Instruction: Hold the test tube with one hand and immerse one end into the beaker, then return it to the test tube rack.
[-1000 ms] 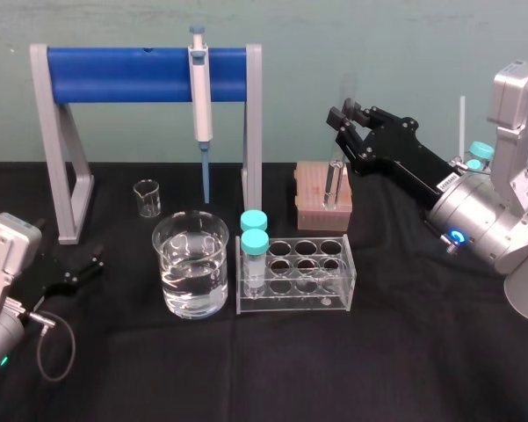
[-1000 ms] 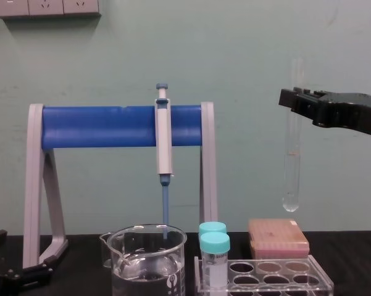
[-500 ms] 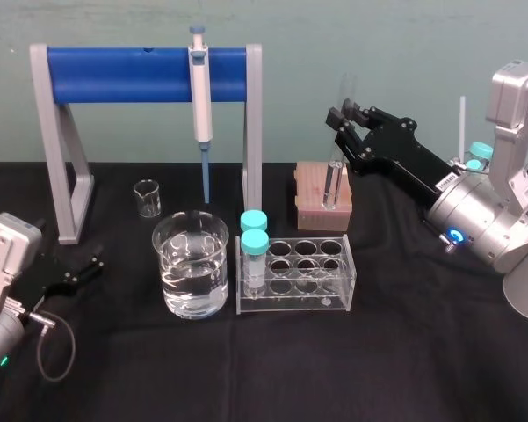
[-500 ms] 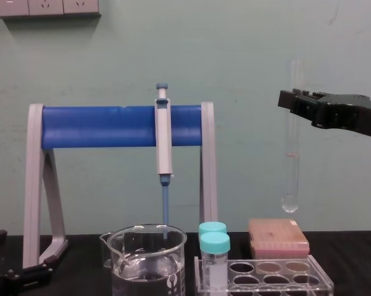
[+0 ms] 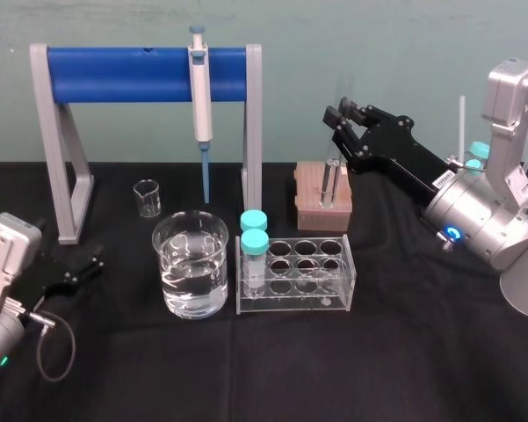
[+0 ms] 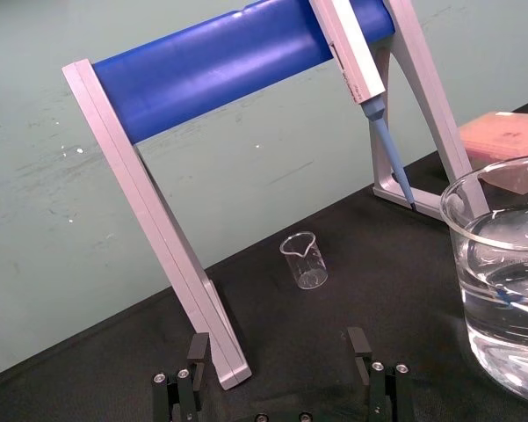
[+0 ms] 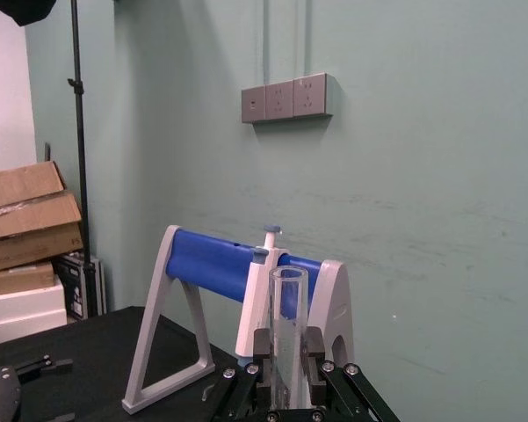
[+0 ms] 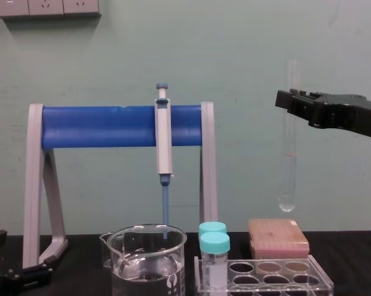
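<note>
- The table [image 5: 404, 352] is covered with a black cloth, and everything stands on it.
- The grey stand with the blue bar [image 5: 141, 75] is at the back left, and the pipette [image 5: 199, 97] hangs from the bar with its tip pointing down behind the beaker.
- The right gripper [image 5: 341, 116] reaches in from the right, high above the table. Its fingers are pressed on the test tube [image 8: 289, 154] near the upper part of the glass.
- The left gripper [image 6: 278, 352] rests low at the left edge of the table with its fingers spread wide and nothing between them.
- The beaker [image 5: 171, 264] stands left of the rack, partly filled with clear liquid.
- The test tube rack [image 5: 334, 294] is just beside the beaker. Two teal-capped tubes [image 5: 254, 242] stand in its left holes, and the other holes I see are free.
- The pink box [image 5: 312, 215] sits behind the rack.
- The test tube hangs upright in the air (open end up, round end down). In the chest view its round end is above the pink box and clear of it, well to the right of the beaker.
- The small beaker [image 5: 147, 198] stands behind the big one, near the stand.
</note>
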Robot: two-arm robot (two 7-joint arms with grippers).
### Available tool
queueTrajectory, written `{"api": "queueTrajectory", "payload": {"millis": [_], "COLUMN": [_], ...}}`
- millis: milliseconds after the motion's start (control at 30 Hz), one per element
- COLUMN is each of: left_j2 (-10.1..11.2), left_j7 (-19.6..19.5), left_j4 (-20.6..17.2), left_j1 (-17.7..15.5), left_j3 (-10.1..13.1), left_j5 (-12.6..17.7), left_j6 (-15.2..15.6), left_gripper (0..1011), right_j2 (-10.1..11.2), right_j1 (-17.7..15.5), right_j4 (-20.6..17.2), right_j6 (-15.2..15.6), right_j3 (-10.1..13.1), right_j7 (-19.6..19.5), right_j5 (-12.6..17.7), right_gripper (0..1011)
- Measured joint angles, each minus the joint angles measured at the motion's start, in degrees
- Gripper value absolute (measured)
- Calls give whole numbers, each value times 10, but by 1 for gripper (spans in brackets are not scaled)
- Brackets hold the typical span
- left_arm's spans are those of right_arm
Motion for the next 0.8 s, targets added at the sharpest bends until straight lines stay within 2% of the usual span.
{"api": "queueTrajectory", "payload": {"millis": [233,433,500,800], "left_j2": [0,0,0,0], "left_j7": [0,0,0,0], "left_j4": [0,0,0,0], "left_j1": [0,0,0,0], "left_j3": [0,0,0,0], "left_j5": [0,0,0,0], "left_j6": [0,0,0,0], "left_gripper": [1000,1000,1000,1000], "right_j2": [-11,-32,-43,-66], "right_j1": [21,52,65,92], "right_j4": [13,32,40,67], "right_j6": [-9,-21,-25,-33], "right_j3": [-13,-43,-59,-100], "right_j7": [16,52,72,113], "right_j5": [-2,3,9,29], "right_gripper": [224,224,224,224]}}
